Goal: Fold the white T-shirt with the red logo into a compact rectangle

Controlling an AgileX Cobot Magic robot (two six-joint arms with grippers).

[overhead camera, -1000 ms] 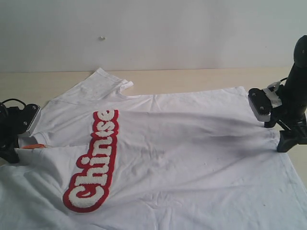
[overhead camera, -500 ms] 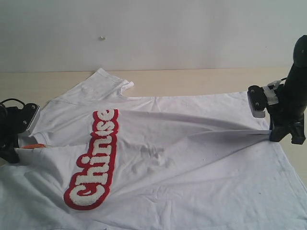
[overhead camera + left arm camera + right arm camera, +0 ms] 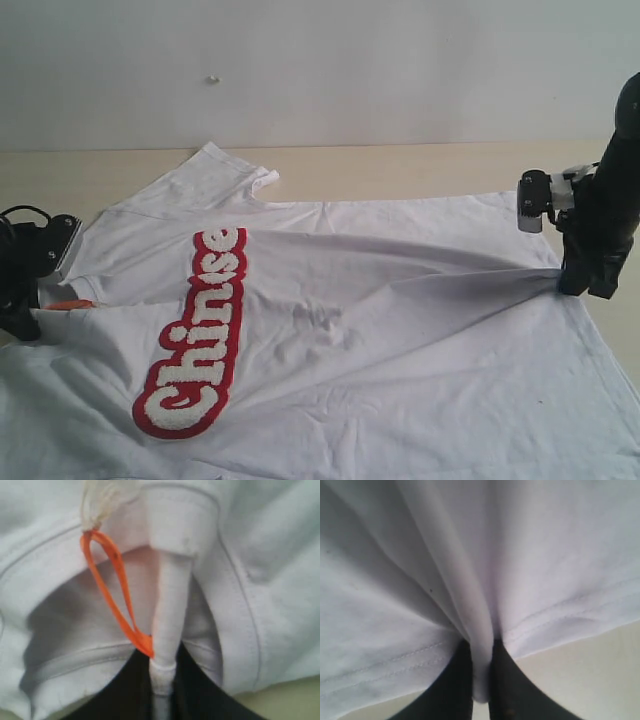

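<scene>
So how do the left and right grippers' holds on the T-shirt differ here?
The left gripper pinches a stitched edge beside the orange loop; the right gripper pinches the stitched hem. A taut ridge runs from the right gripper across the T-shirt toward the red logo, while cloth by the left gripper lies slack. Both have jaws shut on a thin fold of cloth.

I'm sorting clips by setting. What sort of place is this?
Probably a robotics lab bench, not a home: a pale wooden tabletop against a blank white wall, a black left robot arm and a black right robot arm, and a large white cotton T-shirt spread between them.
</scene>
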